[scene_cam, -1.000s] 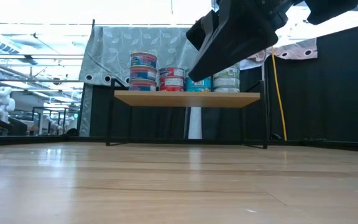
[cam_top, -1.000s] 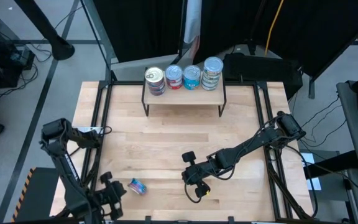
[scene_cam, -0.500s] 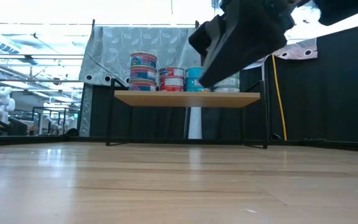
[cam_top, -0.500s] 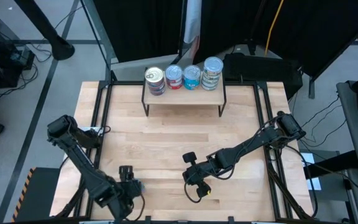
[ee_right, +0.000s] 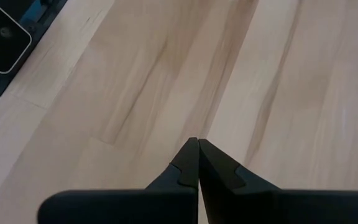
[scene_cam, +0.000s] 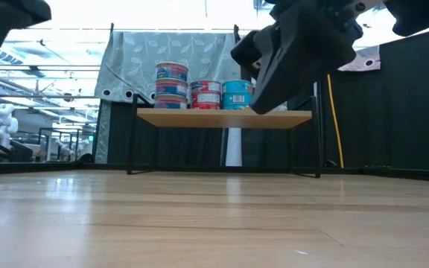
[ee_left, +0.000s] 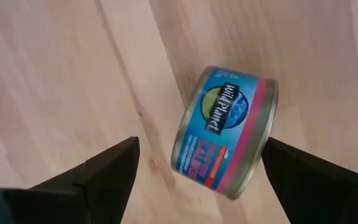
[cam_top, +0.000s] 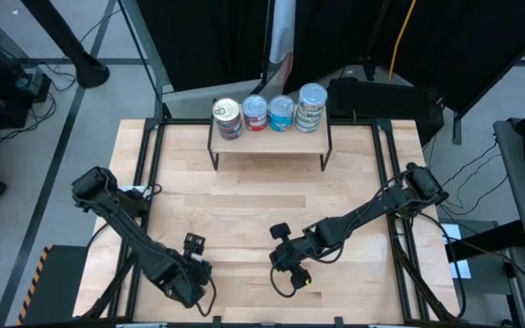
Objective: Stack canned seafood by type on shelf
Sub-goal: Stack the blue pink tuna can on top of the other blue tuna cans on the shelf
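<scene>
Near table's front-left edge: left gripper [ee_left: 197,168] spread wide over small round blue-and-pink tin [ee_left: 224,130] (lying tilted on wood). Right gripper [ee_right: 198,163] pressed together, mid-table.

Four stacks of tins [cam_top: 269,112] stand in a row on the shelf [cam_top: 270,144] at the table's [cam_top: 262,196] rear edge.

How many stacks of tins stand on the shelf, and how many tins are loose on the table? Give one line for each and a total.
Tin stacks on the shelf: 4
Loose blue-and-pink tin on the table: 1
Total: 5
</scene>
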Motion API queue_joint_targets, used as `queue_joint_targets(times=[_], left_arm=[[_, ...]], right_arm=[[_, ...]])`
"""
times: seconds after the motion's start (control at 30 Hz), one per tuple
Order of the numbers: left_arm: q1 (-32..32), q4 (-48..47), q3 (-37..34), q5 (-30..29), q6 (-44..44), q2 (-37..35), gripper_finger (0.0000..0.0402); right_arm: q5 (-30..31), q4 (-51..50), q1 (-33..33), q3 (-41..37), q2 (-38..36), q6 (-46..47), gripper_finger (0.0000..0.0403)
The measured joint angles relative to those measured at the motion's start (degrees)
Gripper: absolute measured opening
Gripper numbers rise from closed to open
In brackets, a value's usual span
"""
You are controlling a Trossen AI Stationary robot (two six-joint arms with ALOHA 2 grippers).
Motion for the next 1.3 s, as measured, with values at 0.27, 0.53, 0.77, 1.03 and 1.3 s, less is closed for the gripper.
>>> queue_joint_targets(times=[0.27,0.53,0.77,1.03,1.3], left_arm=[[1.7,1.8,-3.9,1.5,3.3,0.0,0.0335],[3.5,7.6,-7.0,5.0,4.4,0.0,0.0284],[4.3,9.2,-7.6,4.9,5.9,0.0,0.0203],[4.2,6.8,-5.0,-0.5,1.5,-0.5,0.0188],[9.1,-3.0,11.1,-22.2,5.3,-13.4,0.0188]], right_arm=[[0.0,-1.0,0.0,0.0,0.0,0.0,0.0],[0.0,-1.0,0.0,0.0,0.0,-0.1,0.0],[0.0,-1.0,0.0,0.0,0.0,-0.2,0.0],[0.0,-2.5,0.0,0.0,0.0,-0.1,0.0],[0.1,-6.7,0.0,0.0,0.0,-1.1,0.0]])
